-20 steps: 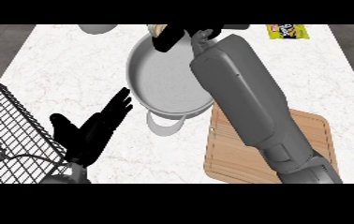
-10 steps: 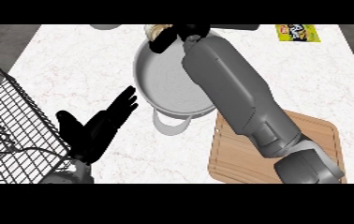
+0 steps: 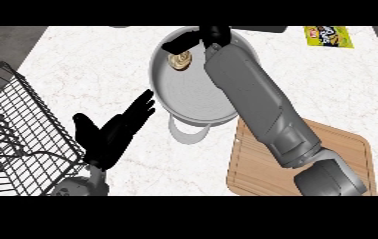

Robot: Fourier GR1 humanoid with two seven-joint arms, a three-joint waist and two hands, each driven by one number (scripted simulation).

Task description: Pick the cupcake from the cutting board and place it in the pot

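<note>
Where things stand: since the small tan-topped cupcake (image 3: 181,60) lies on the floor of the round grey metal pot (image 3: 193,110), near its far wall, I judge the placing all but done.
Right hand: my black right hand (image 3: 205,37) hangs over the pot's far rim, just beside the cupcake; its fingers look spread and I see nothing in them, though my forearm hides part of it.
Left hand: my black left hand (image 3: 112,132) rests open, fingers straight, over the white marbled bench (image 3: 88,63) left of the pot.
Board: the pale wooden cutting board (image 3: 339,148) at the right carries no cupcake.
Risk, lifting out: a finger could catch the cupcake or the rim, because the hand sits so near both.
Risk, forearm: my grey arm crosses the pot, so a low pull back could nudge it.
Nearby: a black wire rack (image 3: 29,133) and a yellow packet (image 3: 328,36) stand well apart.
</note>
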